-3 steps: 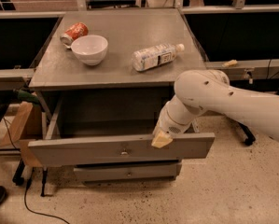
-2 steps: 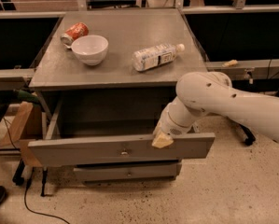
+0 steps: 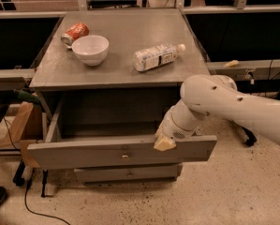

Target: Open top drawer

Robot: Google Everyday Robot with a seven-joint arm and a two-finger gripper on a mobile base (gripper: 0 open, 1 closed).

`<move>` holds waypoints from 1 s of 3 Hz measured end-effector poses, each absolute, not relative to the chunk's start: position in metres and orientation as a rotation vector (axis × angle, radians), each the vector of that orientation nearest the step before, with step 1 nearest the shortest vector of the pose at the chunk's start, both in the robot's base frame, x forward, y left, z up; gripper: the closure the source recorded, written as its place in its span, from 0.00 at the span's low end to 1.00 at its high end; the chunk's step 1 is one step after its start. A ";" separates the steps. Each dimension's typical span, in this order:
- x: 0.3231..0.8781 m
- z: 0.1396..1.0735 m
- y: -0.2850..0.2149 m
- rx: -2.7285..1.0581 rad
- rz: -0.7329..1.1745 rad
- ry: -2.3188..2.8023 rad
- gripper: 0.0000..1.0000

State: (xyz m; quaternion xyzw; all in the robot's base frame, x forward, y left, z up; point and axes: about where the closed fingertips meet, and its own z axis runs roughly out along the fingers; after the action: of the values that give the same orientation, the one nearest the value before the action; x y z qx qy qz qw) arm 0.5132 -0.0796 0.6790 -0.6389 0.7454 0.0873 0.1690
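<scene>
Top drawer [image 3: 83,156] grey, knob [image 3: 125,156] brass; gripper [image 3: 165,144] cream, at drawer's top edge; bowl [image 3: 90,48] white; can [image 3: 75,33] red; arm [image 3: 233,109] white.

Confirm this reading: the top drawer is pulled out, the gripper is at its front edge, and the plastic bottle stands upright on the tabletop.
Wrong on the bottle: the camera view shows the plastic bottle lying on its side on the tabletop. The top drawer is pulled out, with the gripper at its front edge.
</scene>
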 end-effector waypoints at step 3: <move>0.513 0.678 -0.080 -1.816 0.247 2.122 0.00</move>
State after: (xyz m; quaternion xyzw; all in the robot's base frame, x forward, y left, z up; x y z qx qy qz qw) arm 0.5134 -0.0798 0.6782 -0.6384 0.7461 0.0870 0.1682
